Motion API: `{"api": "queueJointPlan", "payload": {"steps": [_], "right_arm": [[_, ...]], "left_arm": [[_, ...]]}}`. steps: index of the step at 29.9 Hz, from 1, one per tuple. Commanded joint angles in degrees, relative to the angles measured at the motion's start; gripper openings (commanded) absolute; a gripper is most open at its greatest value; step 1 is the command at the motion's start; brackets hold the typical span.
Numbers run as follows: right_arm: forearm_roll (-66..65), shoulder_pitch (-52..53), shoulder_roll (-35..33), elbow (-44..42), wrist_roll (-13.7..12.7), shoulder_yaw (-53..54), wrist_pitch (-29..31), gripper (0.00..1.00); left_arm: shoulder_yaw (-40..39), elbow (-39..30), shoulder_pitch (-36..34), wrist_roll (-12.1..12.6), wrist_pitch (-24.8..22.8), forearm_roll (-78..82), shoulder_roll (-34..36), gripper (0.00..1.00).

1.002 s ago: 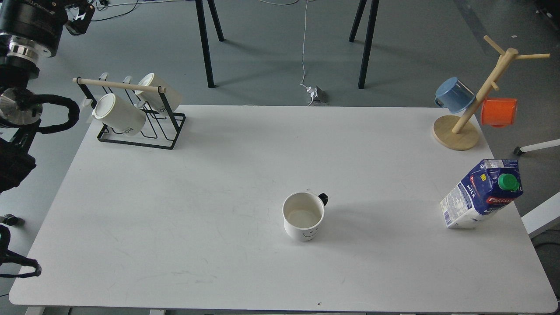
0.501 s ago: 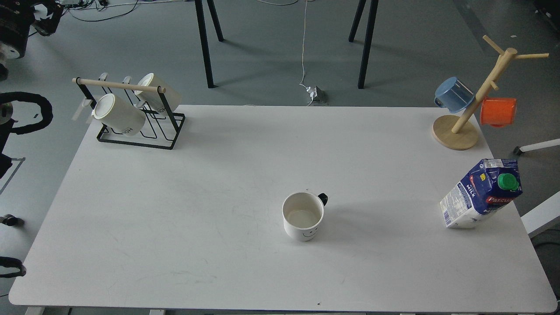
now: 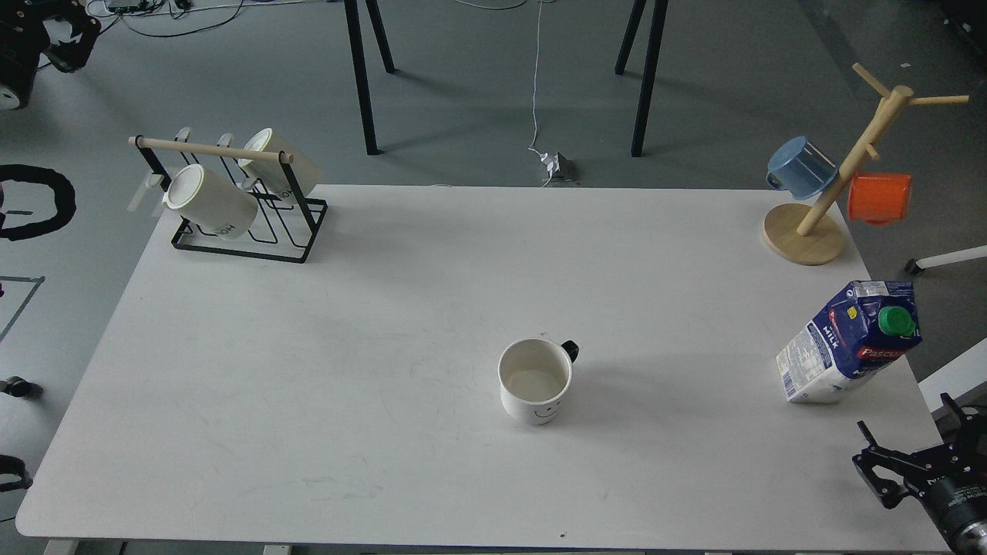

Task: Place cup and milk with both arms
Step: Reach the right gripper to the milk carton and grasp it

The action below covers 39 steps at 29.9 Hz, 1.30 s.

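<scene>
Grey floor runs behind a white bench (image 3: 308, 370), with black trestle legs and a loose white cable lying beyond its far edge. Near the middle of the bench, a little toward the near side, the cup (image 3: 535, 381) stands upright and looks empty, its black handle pointing to the far right and the smiley face turned toward the near edge. Well apart from it, close to the right edge, the milk (image 3: 848, 342) stands with its green cap facing the near right.

At the far left corner a black wire rack (image 3: 239, 206) with a wooden rail holds two cream mugs (image 3: 210, 200) lying on their sides. At the far right corner a wooden mug tree (image 3: 844, 173) carries a blue cup (image 3: 800, 166) on its left and an orange cup (image 3: 879, 197) on its right.

The right gripper (image 3: 917, 456) enters at the near right corner, over the bench edge, near the milk but not touching it; its jaws seem spread, though they are dark and partly cut off by the frame. The left gripper (image 3: 65, 31) is a dark shape at the far left corner above the floor, well away from the bench, and I cannot tell how its jaws stand
</scene>
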Motion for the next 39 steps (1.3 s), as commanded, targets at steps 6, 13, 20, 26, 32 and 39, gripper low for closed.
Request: {"api": "queueJointPlan", "payload": {"steps": [6, 13, 20, 26, 32, 39], "right_arm": [[-0.15, 1.44, 4.97, 0.02, 0.01, 1.17, 0.00, 1.00], [-0.15, 2.32, 6.81, 0.11, 0.10, 2.31, 0.00, 1.00], [-0.06, 2.15, 7.08, 0.46, 0.36, 5.21, 0.00, 1.00], [-0.06, 2.50, 9.18, 0.37, 0.45, 5.48, 0.00, 1.00], [-0.15, 2.50, 10.41, 0.02, 0.54, 7.50, 0.00, 1.00], [-0.15, 3.73, 11.91, -0.07, 0.54, 8.29, 0.00, 0.99]], "left_arm": [[0.53, 0.00, -0.07, 0.51, 0.14, 0.10, 0.09, 1.00], [2.38, -0.09, -0.07, 0.51, 0.14, 0.10, 0.09, 1.00], [2.46, -0.17, -0.16, 0.51, 0.22, 0.10, 0.09, 1.00], [2.46, -0.18, -0.16, 0.51, 0.40, 0.19, 0.18, 1.00], [3.60, -0.18, -0.60, 0.51, 0.49, 0.10, 1.94, 1.00], [3.70, -0.18, -0.69, 0.51, 0.57, 0.10, 2.11, 1.00]]}}
